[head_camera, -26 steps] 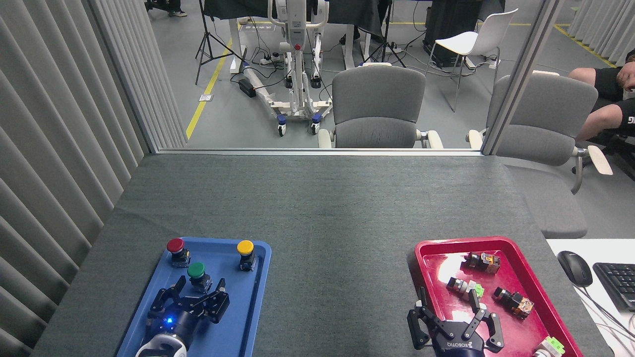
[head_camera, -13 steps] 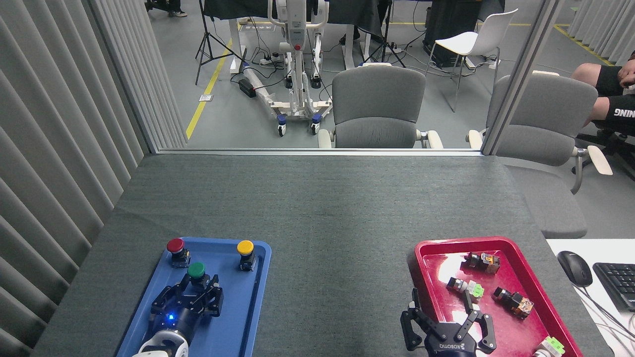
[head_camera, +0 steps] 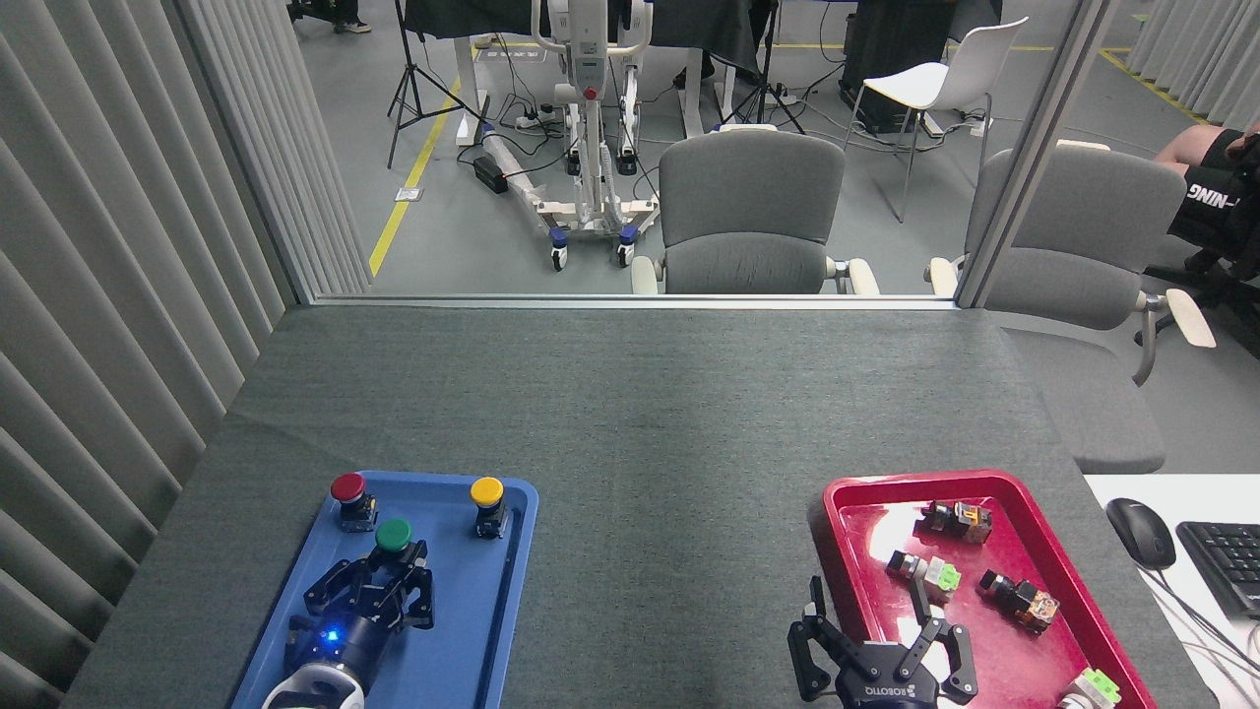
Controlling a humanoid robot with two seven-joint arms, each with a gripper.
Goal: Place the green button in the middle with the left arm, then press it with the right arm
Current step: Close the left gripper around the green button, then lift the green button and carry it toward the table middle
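Note:
The green button (head_camera: pixel 393 534) stands in the blue tray (head_camera: pixel 463 630), between a red-capped button (head_camera: pixel 348 489) and a yellow-capped one (head_camera: pixel 486 492). My left gripper (head_camera: pixel 391 561) comes up from below and its fingers are shut on the button's black base, just under the green cap. The middle (head_camera: pixel 679 492) is bare dark grey tabletop between the two trays. My right gripper (head_camera: pixel 866 593) hovers low at the red tray's left edge, open, with nothing between its fingers.
The red tray (head_camera: pixel 866 492) at right holds several small switch parts. A mouse (head_camera: pixel 1140 532) and a keyboard (head_camera: pixel 1226 561) lie on a white desk at far right. Slatted panels line the left; grey chairs stand behind the table's far edge.
My left gripper's fingers have closed in from wide open onto the green button. My right gripper has drifted slightly left and down, still open. A person at far right has shifted.

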